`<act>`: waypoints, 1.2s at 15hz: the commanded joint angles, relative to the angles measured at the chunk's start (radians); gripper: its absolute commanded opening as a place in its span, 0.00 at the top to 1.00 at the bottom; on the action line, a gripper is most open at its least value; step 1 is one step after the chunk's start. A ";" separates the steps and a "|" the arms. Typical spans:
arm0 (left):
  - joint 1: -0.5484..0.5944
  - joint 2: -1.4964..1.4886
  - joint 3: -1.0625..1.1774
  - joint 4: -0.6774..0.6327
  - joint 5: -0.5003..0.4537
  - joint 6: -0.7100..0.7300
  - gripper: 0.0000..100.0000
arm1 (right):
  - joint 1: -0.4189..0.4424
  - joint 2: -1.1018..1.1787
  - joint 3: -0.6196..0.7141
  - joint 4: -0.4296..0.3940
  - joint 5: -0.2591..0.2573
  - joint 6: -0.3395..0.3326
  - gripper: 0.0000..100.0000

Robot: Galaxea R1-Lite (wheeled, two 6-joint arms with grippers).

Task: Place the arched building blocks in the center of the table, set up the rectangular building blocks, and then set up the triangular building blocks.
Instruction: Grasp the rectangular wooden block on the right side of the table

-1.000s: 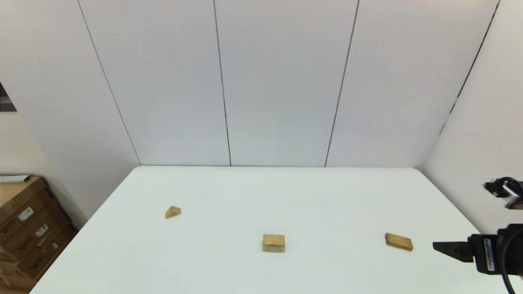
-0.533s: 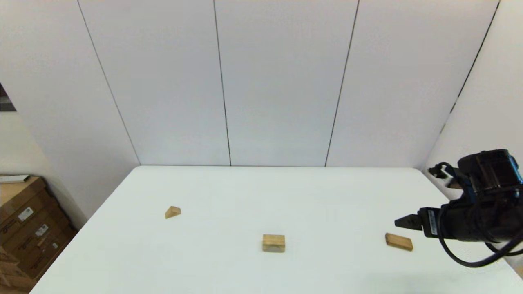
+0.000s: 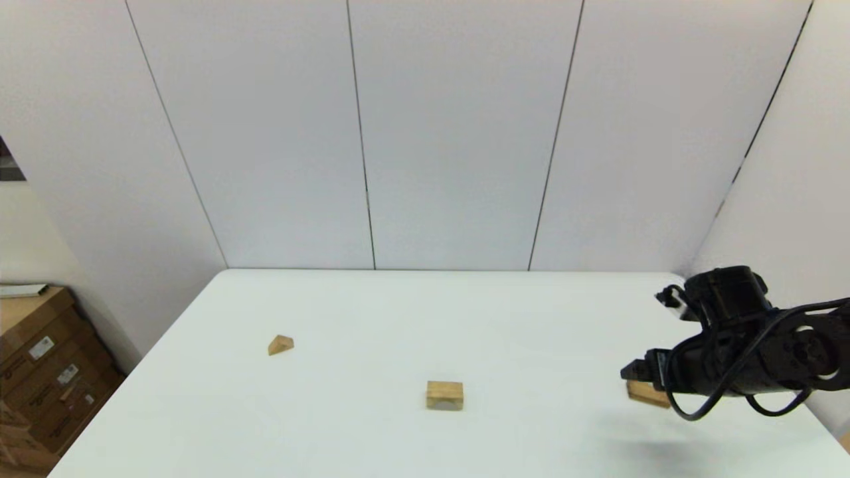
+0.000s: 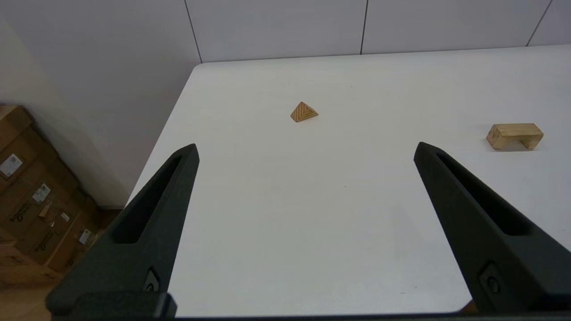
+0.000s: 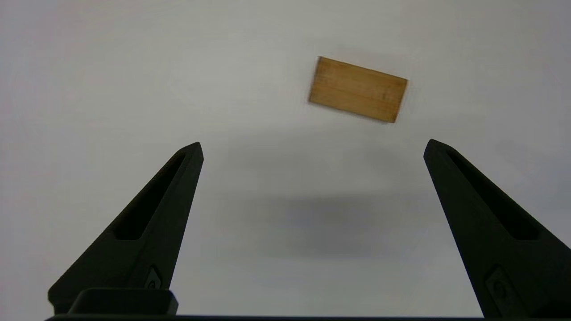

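**Clerk:** Head view, item by item?

**Operator:** I log the table [image 3: 372,312], white, with wide bare room around every piece. The arched block [image 3: 444,395] stands mid-table. The triangular wedge [image 3: 281,344] sits well apart on the robot's left. My right gripper [image 3: 631,372] hangs over the rectangular slab [image 3: 647,394] near the right-hand edge; the arm covers part of that slab, so I cannot tell finger spread from here. My left arm is outside this view.

**Clerk:** Left wrist view?

**Operator:** Left gripper [image 4: 305,150], jaws spread wide, nothing between them. The wedge [image 4: 304,112] lies beyond the tips, roughly on their centre line. The arch [image 4: 514,136] stands on its two legs, beyond and outside one finger [image 4: 464,196]. Cardboard boxes [image 4: 31,200] stand on the floor past the table's side edge.

**Clerk:** Right wrist view?

**Operator:** Right gripper, jaws spread wide, gripping nothing. The slab [image 5: 358,89] lies flat, slightly skewed, ahead of the tips and nearer one finger [image 5: 473,205], untouched. Bare table all round it.
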 commanded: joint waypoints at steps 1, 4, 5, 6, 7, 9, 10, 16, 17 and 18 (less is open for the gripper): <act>0.000 0.001 0.000 0.000 0.000 0.001 0.00 | -0.001 0.045 -0.010 -0.014 -0.004 0.044 0.00; 0.000 0.001 0.000 0.000 0.000 0.000 0.00 | -0.010 0.077 0.000 -0.064 -0.004 0.049 0.00; 0.000 0.001 0.000 0.000 0.000 0.000 0.00 | -0.010 0.087 0.000 -0.067 -0.006 0.050 0.00; 0.000 0.001 0.000 0.000 0.000 0.000 0.00 | -0.012 0.088 0.000 -0.067 -0.006 0.050 0.00; 0.000 0.001 0.000 0.000 0.000 0.000 0.00 | -0.013 0.088 -0.002 -0.067 -0.006 0.052 0.00; 0.000 0.001 0.000 0.000 0.000 0.000 0.00 | -0.019 0.090 -0.010 -0.067 -0.006 0.075 0.00; 0.000 0.001 0.000 0.000 0.000 0.000 0.00 | -0.019 0.096 -0.016 -0.066 -0.009 0.087 0.00; 0.000 0.001 0.000 0.000 0.000 0.000 0.00 | -0.030 0.139 -0.029 -0.067 -0.073 0.092 0.00; 0.000 0.001 0.000 0.000 0.000 0.000 0.00 | -0.030 0.140 -0.031 -0.066 -0.073 0.093 0.00; 0.000 0.001 0.000 0.000 0.000 0.000 0.00 | -0.033 0.143 -0.031 -0.066 -0.073 0.093 0.00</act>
